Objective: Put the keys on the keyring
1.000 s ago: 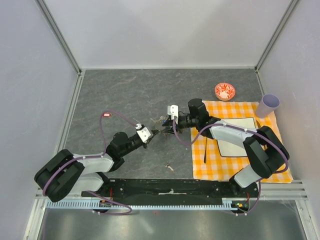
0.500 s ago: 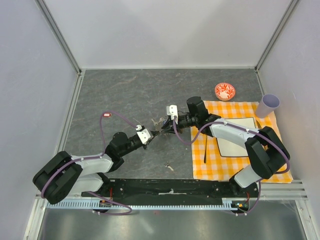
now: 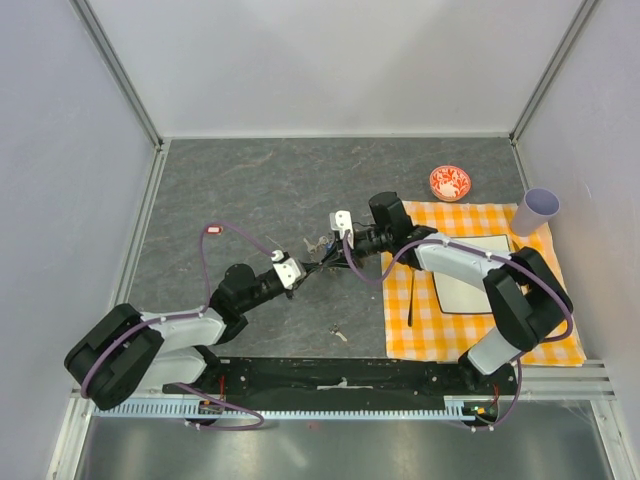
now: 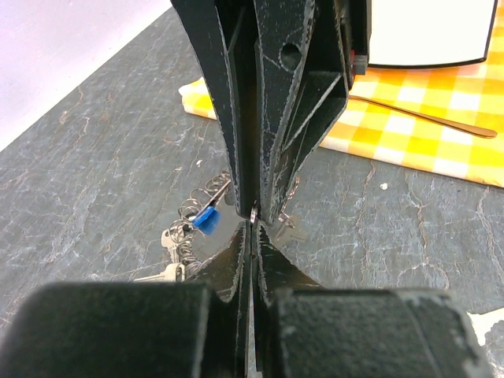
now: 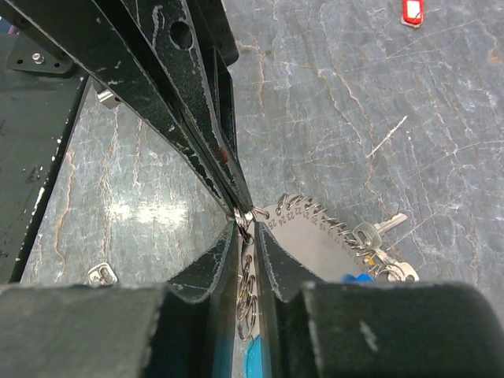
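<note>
Showing in both wrist views: grey piece edged with rings

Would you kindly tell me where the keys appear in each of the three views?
Top external: the keys lie mid-table, just beyond where the left gripper meets the right gripper.
Left wrist: the keys sit left of centre, below the middle.
Right wrist: the keys sit lower right, past the grey piece edged with rings.
Shared landmark: the keyring, pinched where both tips meet.
</note>
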{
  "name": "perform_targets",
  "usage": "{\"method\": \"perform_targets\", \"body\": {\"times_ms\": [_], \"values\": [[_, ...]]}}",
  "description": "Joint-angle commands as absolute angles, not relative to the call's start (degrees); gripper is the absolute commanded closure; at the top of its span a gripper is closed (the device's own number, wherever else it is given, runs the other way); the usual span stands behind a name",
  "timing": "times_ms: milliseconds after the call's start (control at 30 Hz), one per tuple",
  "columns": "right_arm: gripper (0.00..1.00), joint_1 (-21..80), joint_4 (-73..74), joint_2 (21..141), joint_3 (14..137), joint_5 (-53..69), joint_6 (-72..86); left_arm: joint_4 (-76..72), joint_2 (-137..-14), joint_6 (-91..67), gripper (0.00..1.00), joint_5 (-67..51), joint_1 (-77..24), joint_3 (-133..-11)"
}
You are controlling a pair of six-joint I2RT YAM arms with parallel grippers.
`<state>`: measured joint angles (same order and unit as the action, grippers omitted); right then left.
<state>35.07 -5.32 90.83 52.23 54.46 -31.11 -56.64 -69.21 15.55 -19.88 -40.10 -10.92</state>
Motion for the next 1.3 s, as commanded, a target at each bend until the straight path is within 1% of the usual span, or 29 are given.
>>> {"method": "perform_targets", "body": {"times_ms": [0, 33, 67, 133, 167, 233, 267, 300, 367, 400, 467, 533, 600, 667, 700, 733, 867, 967, 1033, 1267], "values": [[0.87, 35.0, -4.0, 92.0, 55.0, 57.5, -33.7, -60.1, -67.2, 18.0, 0.98, -21.6, -39.9, -12.7], [0.92, 35.1, -4.0, 92.0, 55.1, 57.3, -33.7, -59.9, -67.1, 18.0, 0.98, -21.6, -39.9, -12.7], [1.00, 35.1, -4.0, 91.8, 55.1, 57.2, -33.8, -59.9, -67.1, 18.0, 0.98, -21.6, -39.9, -12.7], [1.00, 35.1, -4.0, 90.9, 55.5, 56.4, -33.3, -59.7, -67.2, 18.0, 0.96, -20.7, -39.9, -12.6], [1.00, 35.1, -4.0, 90.4, 55.9, 55.2, -33.0, -59.8, -67.1, 17.7, 0.89, -19.8, -39.9, -12.5], [1.00, 35.1, -3.3, 88.9, 58.1, 53.6, -33.1, -60.6, -66.7, 16.7, 0.75, -14.4, -39.8, -12.2], [1.00, 35.1, -2.6, 88.6, 59.3, 51.2, -33.3, -61.9, -66.3, 15.3, 0.63, -11.8, -39.9, -11.8], [1.00, 35.1, -1.9, 88.2, 60.9, 49.4, -33.5, -62.3, -64.8, 14.9, 0.59, -6.9, -39.9, -11.6], [1.00, 35.1, -0.1, 88.4, 66.5, 44.7, -33.2, -61.9, -61.5, 12.8, 0.51, -2.4, -39.9, -11.3], [1.00, 35.1, -0.1, 88.9, 68.3, 39.8, -32.9, -61.3, -57.7, 12.4, 0.50, 0.0, -39.9, -11.3], [1.00, 35.1, -0.2, 89.4, 72.4, 36.0, -31.3, -59.1, -53.9, 11.4, 0.47, 3.5, -39.9, -11.6], [1.00, 35.1, -2.3, 89.2, 73.1, 32.8, -30.2, -55.7, -48.9, 10.6, 0.45, 6.1, -39.9, -11.7], [1.00, 35.9, -3.9, 88.2, 71.6, 31.1, -30.2, -55.0, -46.9, 11.0, 0.43, 5.8, -39.9, -10.7], [1.00, 38.4, -4.4, 88.0, 68.9, 26.2, -32.9, -54.9, -46.2, 11.2, 0.43, 5.4, -39.9, -9.4], [1.00, 39.5, -4.0, 87.8, 68.0, 24.1, -33.9, -54.1, -46.1, 11.4, 0.41, 3.7, -39.9, -9.1], [1.00, 40.7, -4.6, 87.5, 65.6, 19.1, -34.5, -53.4, -45.9, 11.7, 0.40, 2.7, -39.8, -9.1], [1.00, 44.7, -12.3, 85.6, 57.8, 13.6, -32.6, -49.6, -46.0, 10.6, 0.40, -2.0, -39.9, -9.3], [1.00, 45.8, -18.8, 85.7, 52.6, 11.8, -30.2, -49.6, -49.0, 11.5, 0.28, -4.0, -39.9, -9.5], [1.00, 46.0, -21.8, 86.0, 49.9, 12.3, -28.7, -49.7, -51.1, 11.8, 0.28, -4.7, -39.9, -9.8], [1.00, 46.2, -23.7, 86.0, 45.5, 18.2, -29.4, -51.0, -59.0, 15.5, 0.28, -11.1, -39.8, -10.5]]}}
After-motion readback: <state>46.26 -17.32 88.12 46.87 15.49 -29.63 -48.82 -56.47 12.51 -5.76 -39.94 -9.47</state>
